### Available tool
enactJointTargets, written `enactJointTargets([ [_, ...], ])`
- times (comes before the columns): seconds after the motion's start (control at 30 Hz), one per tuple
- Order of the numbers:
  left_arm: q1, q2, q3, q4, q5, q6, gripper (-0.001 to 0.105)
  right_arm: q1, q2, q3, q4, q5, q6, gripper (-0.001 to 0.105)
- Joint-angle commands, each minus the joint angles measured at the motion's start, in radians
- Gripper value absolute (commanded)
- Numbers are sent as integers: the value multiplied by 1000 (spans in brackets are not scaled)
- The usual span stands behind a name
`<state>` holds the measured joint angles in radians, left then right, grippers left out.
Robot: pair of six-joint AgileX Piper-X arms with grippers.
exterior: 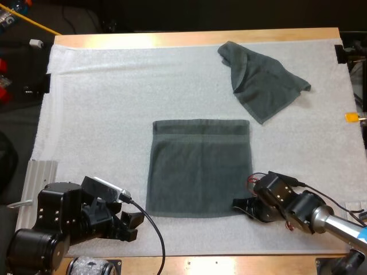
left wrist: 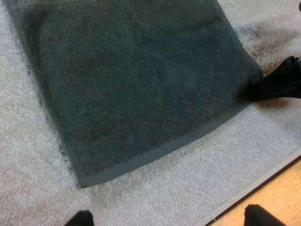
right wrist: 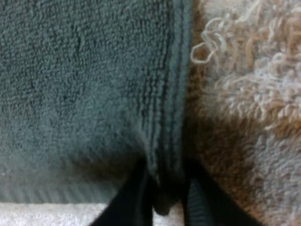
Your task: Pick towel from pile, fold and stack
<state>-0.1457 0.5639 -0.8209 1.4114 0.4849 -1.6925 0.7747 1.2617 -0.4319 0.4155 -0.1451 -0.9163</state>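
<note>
Right claw (exterior: 237, 204) pinching flat towel (exterior: 198, 169) corner, left claw (exterior: 133, 225) agape, crumpled towel (exterior: 264, 83) beyond

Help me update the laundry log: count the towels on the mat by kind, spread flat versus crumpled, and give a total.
flat towel: 1
crumpled towel: 1
Total: 2 towels, both dark grey-green

Found the flat towel (exterior: 198, 169) dark grey-green, plain but for a ribbed band along its far hem. Saw the same grey-green on the crumpled towel (exterior: 261, 80). Noted a white, nubbly mat (exterior: 97, 103), a light tan wooden table (exterior: 172, 39), a black right gripper (exterior: 237, 204).
</note>
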Motion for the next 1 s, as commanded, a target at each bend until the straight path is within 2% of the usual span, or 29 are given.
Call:
enactJointTargets([
  [0.0, -2, -4, 4, -3, 5, -9, 61, -4, 8, 5, -7, -1, 9, 2],
  [0.23, -2, -4, 4, -5, 5, -9, 61, -2, -12, 2, 11, 5, 11, 0],
  [0.43, -2, -4, 25, -114, 25, -18, 61, -2, -125, 0, 95, 6, 8, 0],
  [0.6, -2, 23, 99, -204, 77, -71, 61, -2, -209, 0, 128, 7, 8, 0],
  [0.77, -2, 101, 215, -287, 81, -84, 61, -2, -235, 0, 147, 10, 8, 0],
  [0.97, -2, 247, 301, -413, 81, -84, 61, -2, -235, 0, 149, 10, 8, 0],
])
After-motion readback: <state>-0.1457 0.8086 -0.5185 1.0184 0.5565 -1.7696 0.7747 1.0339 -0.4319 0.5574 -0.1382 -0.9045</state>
